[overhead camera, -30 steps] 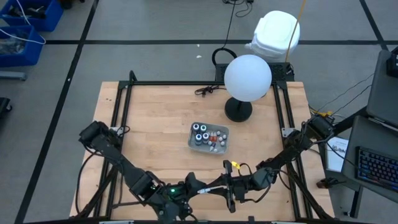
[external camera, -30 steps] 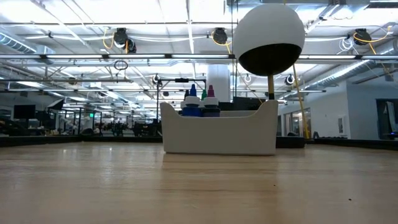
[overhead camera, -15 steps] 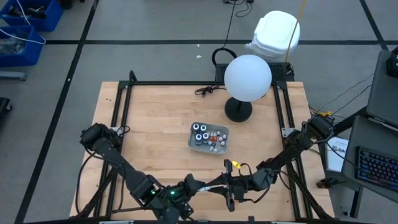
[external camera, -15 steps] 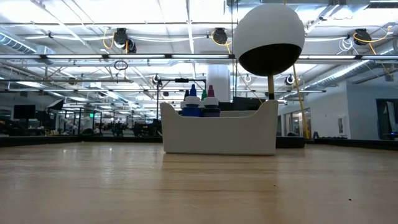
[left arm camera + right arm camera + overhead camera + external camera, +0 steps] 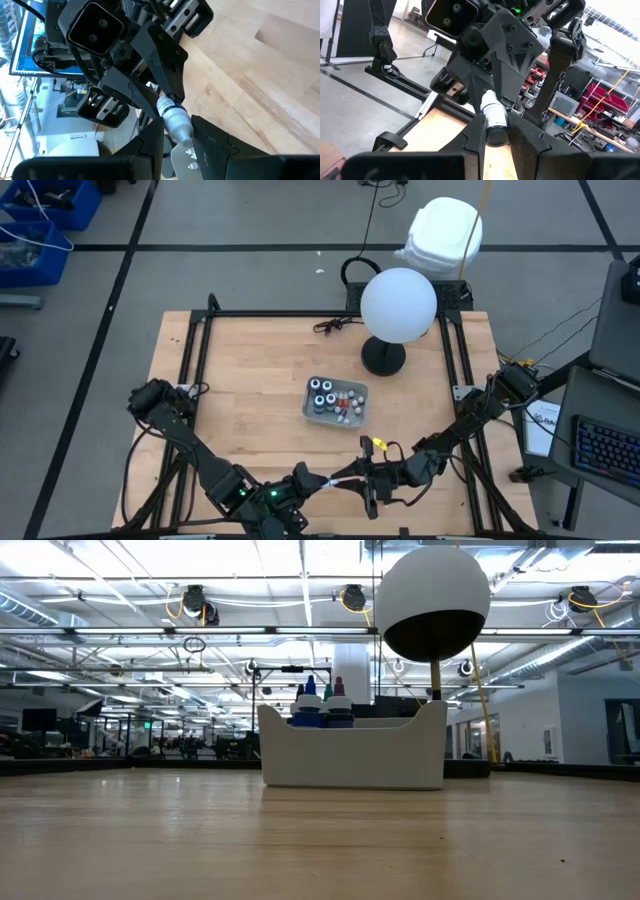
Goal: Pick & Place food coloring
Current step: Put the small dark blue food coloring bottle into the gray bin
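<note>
High view — left gripper (image 5: 318, 480) and right gripper (image 5: 355, 478) tip to tip, both jaws clamped on one dropper bottle (image 5: 176, 119).

We are finding no legible text, label, brand, number or sign in any view. The dropper bottle (image 5: 493, 117) is carrying a pale label with dark print, too small for us to read. The monitor (image 5: 27, 47) beyond the tabletop (image 5: 260, 385) is glowing blue, but we are making out no characters on it.
</note>
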Available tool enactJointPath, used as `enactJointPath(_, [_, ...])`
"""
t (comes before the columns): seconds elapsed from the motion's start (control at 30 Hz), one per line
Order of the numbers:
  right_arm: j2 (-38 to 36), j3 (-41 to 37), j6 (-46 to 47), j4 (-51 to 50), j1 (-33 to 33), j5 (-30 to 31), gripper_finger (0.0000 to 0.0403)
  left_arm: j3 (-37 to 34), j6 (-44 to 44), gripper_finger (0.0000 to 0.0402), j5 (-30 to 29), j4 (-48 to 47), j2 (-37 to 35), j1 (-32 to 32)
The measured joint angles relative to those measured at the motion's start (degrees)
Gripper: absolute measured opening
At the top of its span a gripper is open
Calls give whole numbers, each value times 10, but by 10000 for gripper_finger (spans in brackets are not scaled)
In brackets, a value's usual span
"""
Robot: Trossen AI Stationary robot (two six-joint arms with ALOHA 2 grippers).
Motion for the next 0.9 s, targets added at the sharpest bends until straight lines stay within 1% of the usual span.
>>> enactJointPath(0.23, [0,0,-15,-5,-4,5,57,0,-13,99,8,3,0,0])
enactJointPath(0.37, [-1,0,-22,-4,-4,5,57,0,-29,98,46,5,0,3])
enactJointPath(0.43, [-1,0,-23,-5,-4,4,57,0,-30,97,49,5,0,4])
enactJointPath(0.5, [-1,0,-23,-5,-4,4,57,0,-29,97,43,7,0,5])
enactJointPath(0.67, [-1,0,-23,-6,-4,3,57,0,-8,97,-8,7,0,5])
enactJointPath(0.77, [-1,0,-24,-6,-4,2,57,0,11,98,-14,6,0,2])
enactJointPath(0.9, [-1,0,-24,-9,-3,1,57,0,10,106,-14,5,0,2])
